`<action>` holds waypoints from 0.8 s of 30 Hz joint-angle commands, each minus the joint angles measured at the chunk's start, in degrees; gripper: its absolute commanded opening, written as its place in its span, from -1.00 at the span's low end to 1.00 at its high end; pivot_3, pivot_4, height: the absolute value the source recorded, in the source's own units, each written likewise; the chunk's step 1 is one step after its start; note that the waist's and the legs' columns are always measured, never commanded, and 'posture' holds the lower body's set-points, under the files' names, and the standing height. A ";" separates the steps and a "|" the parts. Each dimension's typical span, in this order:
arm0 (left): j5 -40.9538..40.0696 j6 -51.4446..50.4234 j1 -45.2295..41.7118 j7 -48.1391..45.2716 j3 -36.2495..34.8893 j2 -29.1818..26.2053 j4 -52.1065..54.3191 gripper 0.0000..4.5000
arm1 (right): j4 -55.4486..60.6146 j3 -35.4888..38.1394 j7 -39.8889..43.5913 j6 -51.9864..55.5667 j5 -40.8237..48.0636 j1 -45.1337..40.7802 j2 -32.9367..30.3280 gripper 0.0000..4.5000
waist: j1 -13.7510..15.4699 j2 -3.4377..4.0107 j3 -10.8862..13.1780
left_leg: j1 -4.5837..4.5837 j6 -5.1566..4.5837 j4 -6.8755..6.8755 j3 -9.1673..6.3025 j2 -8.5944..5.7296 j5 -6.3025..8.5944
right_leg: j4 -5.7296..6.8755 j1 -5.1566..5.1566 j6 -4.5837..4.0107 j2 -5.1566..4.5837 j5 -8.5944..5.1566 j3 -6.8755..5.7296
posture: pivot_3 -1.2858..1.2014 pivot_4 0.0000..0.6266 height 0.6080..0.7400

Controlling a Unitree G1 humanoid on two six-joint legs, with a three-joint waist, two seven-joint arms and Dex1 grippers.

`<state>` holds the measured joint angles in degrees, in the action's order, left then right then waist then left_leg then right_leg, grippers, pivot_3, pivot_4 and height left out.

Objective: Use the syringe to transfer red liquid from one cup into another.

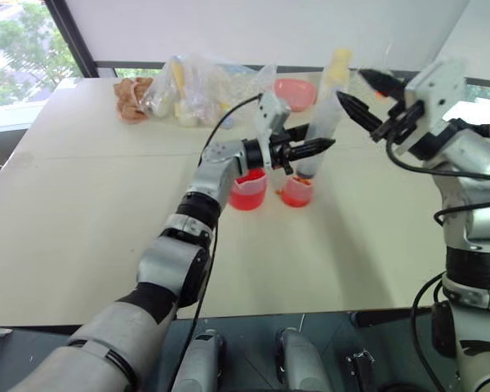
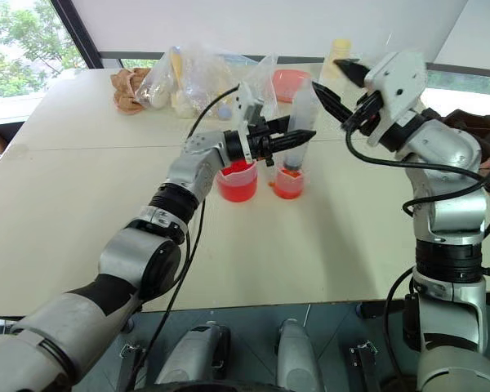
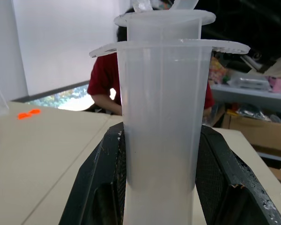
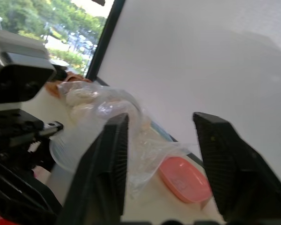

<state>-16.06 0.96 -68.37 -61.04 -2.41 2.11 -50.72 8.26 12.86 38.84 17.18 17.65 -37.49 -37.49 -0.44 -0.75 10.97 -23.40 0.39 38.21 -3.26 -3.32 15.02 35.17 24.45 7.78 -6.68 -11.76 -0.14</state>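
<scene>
The syringe [image 1: 322,110] stands nearly upright, leaning a little, with its lower end down in the small clear cup [image 1: 296,193], which holds some red liquid [image 1: 295,196]. My left gripper [image 1: 308,149] is shut on the syringe's barrel [image 3: 161,117], one black finger [image 3: 100,178] on each side. Just to the left of the cup stands the larger beaker [image 1: 247,189], also with red liquid in it. My right gripper [image 1: 366,94] is open beside the plunger's top [image 1: 340,59], touching nothing, and its fingers [image 4: 107,164] stand apart with nothing between them.
A pink bowl [image 1: 295,92] and clear plastic bags [image 1: 192,88] with bits inside lie at the table's far side, next to a brown lump [image 1: 131,98]. A person in red [image 3: 103,86] sits beyond the table's right end. Orange spots [image 3: 28,114] mark the tabletop.
</scene>
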 commanded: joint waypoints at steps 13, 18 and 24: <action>-4.16 -8.86 -17.38 17.06 -9.14 -5.32 -5.49 -0.36 | 10.67 14.70 -1.10 12.30 13.42 11.24 -7.73 0.08 | 0.84 -0.04 0.03 | 0.01 -0.03 0.02 0.06 -0.01 0.02 | 0.01 0.00 0.01 0.00 0.00 0.01 | 0.03 -0.52 1.00; -3.03 -42.39 -29.84 25.12 -9.33 -18.75 -11.25 -0.36 | 18.02 6.96 5.18 17.47 20.65 10.25 -9.34 0.08 | -0.85 0.00 0.05 | 0.00 -0.04 -0.05 0.00 0.01 0.02 | 0.05 0.07 0.08 0.09 -0.05 0.01 | 0.03 -0.52 1.00; -1.50 -62.50 -26.82 38.41 -11.05 -30.56 -7.77 -0.36 | 19.24 -5.82 14.13 17.57 21.59 8.36 -8.95 0.08 | -1.30 0.01 0.04 | 0.11 -0.06 -0.04 -0.07 0.04 0.04 | 0.17 0.00 0.16 0.09 -0.10 0.02 | 0.03 -0.52 1.00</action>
<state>-18.39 -55.07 -96.62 -25.34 -13.20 -26.97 -61.73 26.81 8.61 50.67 35.93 39.23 -27.81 -46.17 -1.74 -0.74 11.01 -23.28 0.34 38.18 -3.32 -3.28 15.05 35.33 24.44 7.94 -6.60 -11.87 -0.11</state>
